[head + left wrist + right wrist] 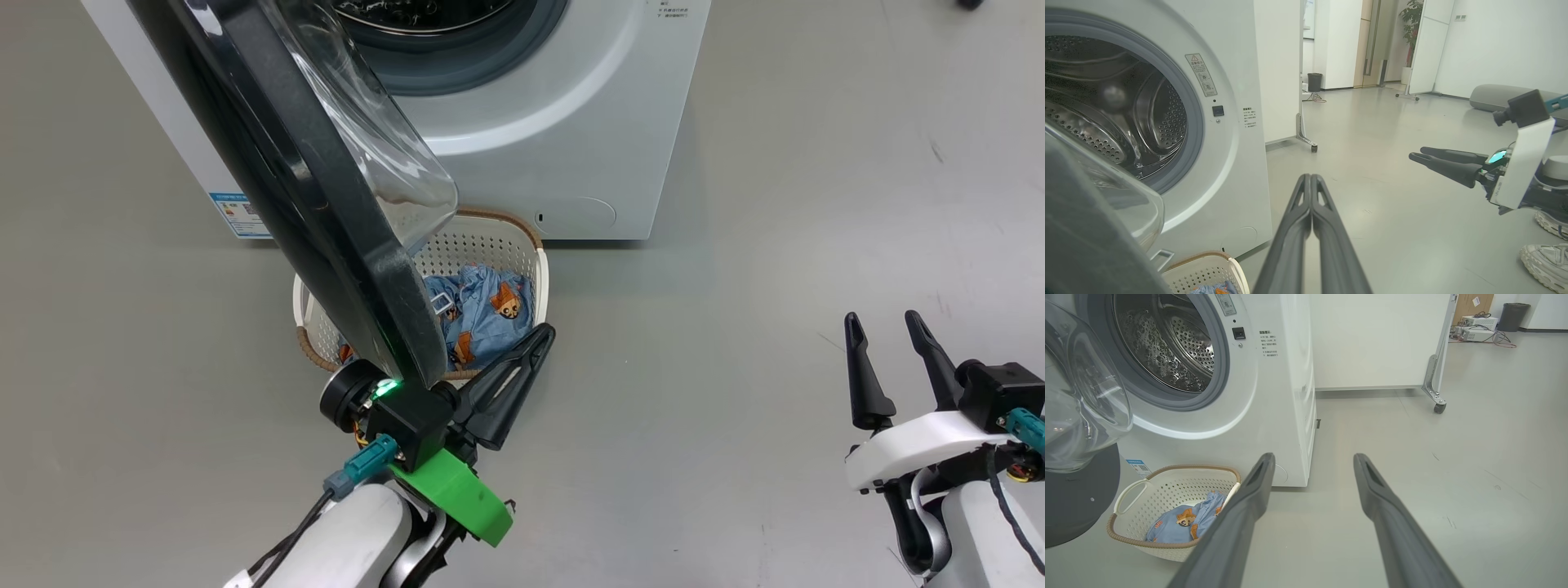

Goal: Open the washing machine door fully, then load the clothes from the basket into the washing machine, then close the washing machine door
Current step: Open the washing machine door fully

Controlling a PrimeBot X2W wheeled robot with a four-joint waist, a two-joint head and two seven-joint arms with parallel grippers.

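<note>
1. In front of the robot's left arm, the washing machine door (pixel 326 188) stands swung open: a wide glossy black ring around a clear, bulging glass bowl
2. Behind it, the washing machine (pixel 571 147) is a white box with a grey seal around a perforated steel drum
3. The basket (pixel 490 241) sits on the floor against the machine's front and partly under the door; it is cream perforated plastic with rounded corners and a brown woven-look rim
4. The clothes (pixel 482 314), soft crumpled light-blue fabric with orange-brown figures, lie inside the basket
5. The left gripper (pixel 545 333) hovers at the basket's near rim, its fingers pressed together on nothing
6. The right gripper (pixel 882 318) hangs well apart to the right, its fingers spread and empty
7. The floor (pixel 775 204) is smooth, matt grey
8. Beyond stand a white panel on a castor (pixel 1439 406), a dark bin (pixel 1314 81) and a potted plant (pixel 1412 12); a person's shoe (pixel 1545 263) rests on the floor
</note>
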